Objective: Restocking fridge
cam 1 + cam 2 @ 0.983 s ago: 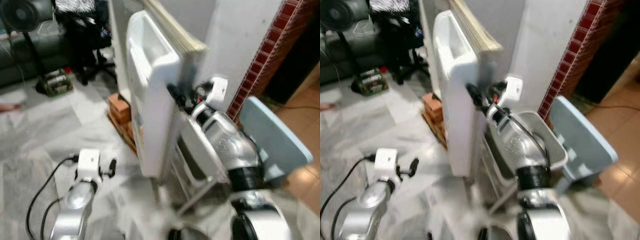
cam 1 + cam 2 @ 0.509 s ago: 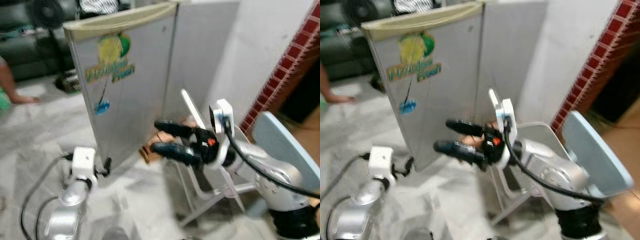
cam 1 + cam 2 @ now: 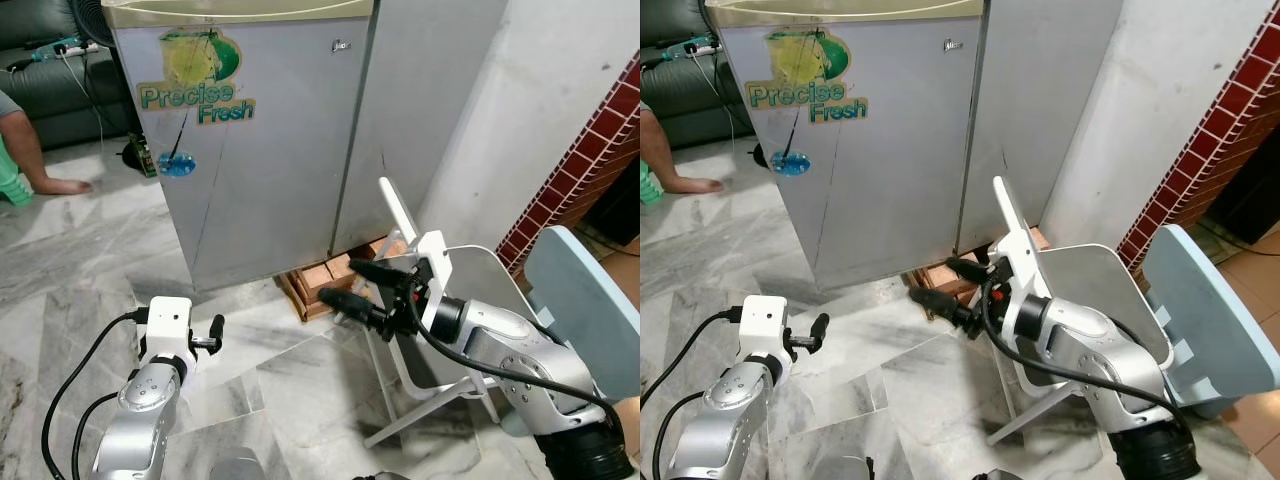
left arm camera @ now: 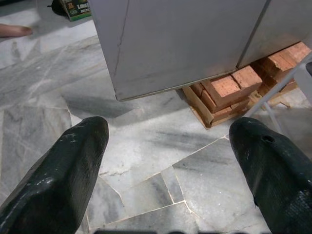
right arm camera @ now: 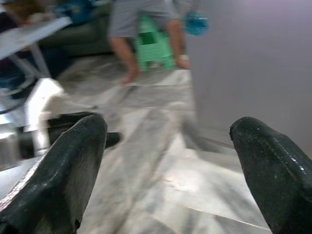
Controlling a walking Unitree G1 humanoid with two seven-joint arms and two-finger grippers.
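Our fridge [image 3: 240, 140] door, open a second ago, now stands shut at upper left, with the right end effector [image 3: 352, 286] spread wide, empty; restocking looks finished.

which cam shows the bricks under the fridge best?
Left wrist view: the bricks sit sharp and close, stacked on a wooden pallet under the fridge. Both eye views show them smaller, partly hidden behind the right gripper. Right wrist view gives blurred floor and the fridge door.

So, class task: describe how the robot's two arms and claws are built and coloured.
Both arms are rounded silver shells with black joints. Each wrist carries a white box and trailing black cables. The left claw and right claw each have two long black fingers; a small red mark sits behind the right one.
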